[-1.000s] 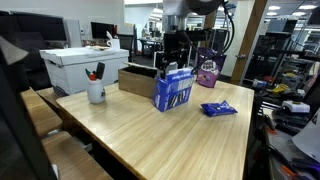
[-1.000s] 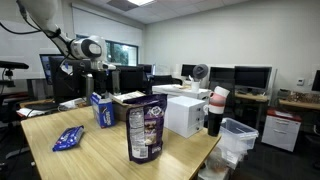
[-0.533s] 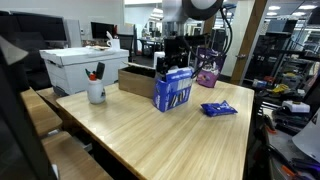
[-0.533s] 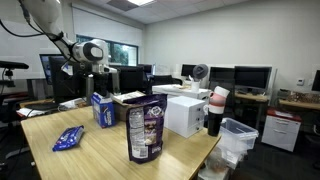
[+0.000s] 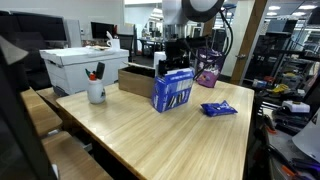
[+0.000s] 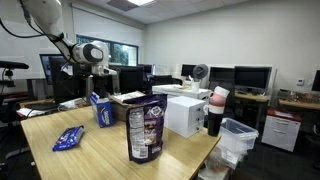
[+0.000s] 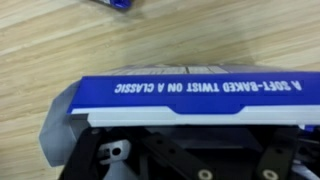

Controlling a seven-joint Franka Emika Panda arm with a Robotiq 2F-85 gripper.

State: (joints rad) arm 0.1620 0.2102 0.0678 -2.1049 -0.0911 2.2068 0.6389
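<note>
In an exterior view, the arm drops steeply from above, its wrist pointing straight down. The hand [image 5: 176, 64] hangs released, jaws spread wide, right over the top of the blue box [image 5: 172, 90], which stands on the bench [image 5: 150, 135]. A white mug [image 5: 96, 93] stands well off to one side of the box and a blue packet [image 5: 218, 109] lies near its other side.

In an exterior view from across the bench, the arm bends at the elbow, and the hand [image 6: 97, 88] points down at the box [image 6: 101, 109]. A purple bag [image 6: 145, 128] stands well in front of the box.

In the wrist view, the box's printed top [image 7: 190, 90] fills the middle. The hand's dark frame sits just below it, possibly touching, though blur hides any contact.

Since a second ago the hand has sunk slightly toward the box.
</note>
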